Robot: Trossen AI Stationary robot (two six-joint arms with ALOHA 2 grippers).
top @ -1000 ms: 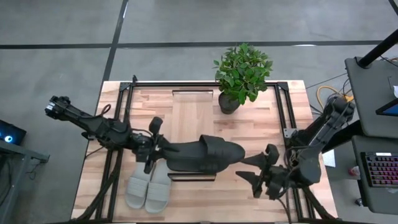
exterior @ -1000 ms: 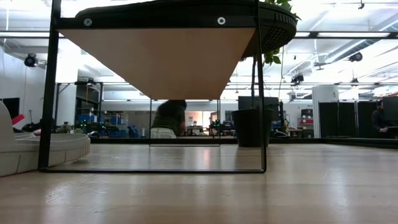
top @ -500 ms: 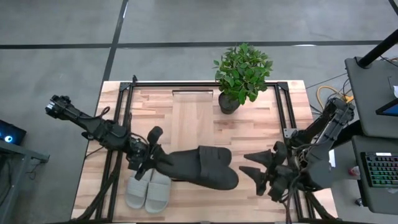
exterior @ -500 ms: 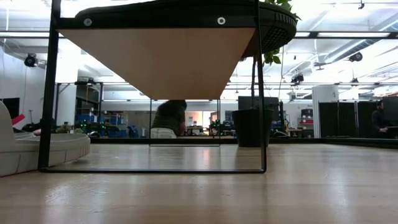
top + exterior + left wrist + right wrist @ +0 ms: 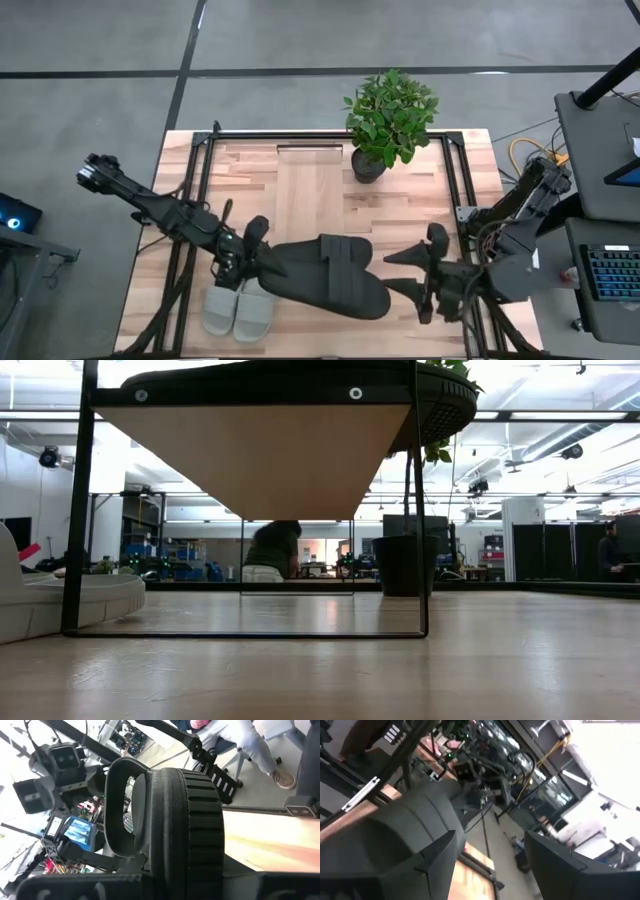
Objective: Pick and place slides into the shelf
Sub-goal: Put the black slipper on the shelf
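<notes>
The black slide [image 5: 330, 275] is held up lengthwise above the front-middle of the table [image 5: 320, 190], its long axis running left to right and dipping slightly toward the front edge at its right end, strap up. The left gripper [image 5: 250, 262] is clenched on its left end, that arm reaching in from the table's left side. Just in front of it, the pale grey pair [image 5: 238, 308] lies side by side, pointing front to back. The right gripper [image 5: 415, 270] hangs just off the black slide's right end, fingers spread apart, well in front of the potted plant [image 5: 388, 120].

Potted plant [image 5: 388, 120] behind the slides [image 5: 325, 276], table [image 5: 400, 210] beneath.
</notes>
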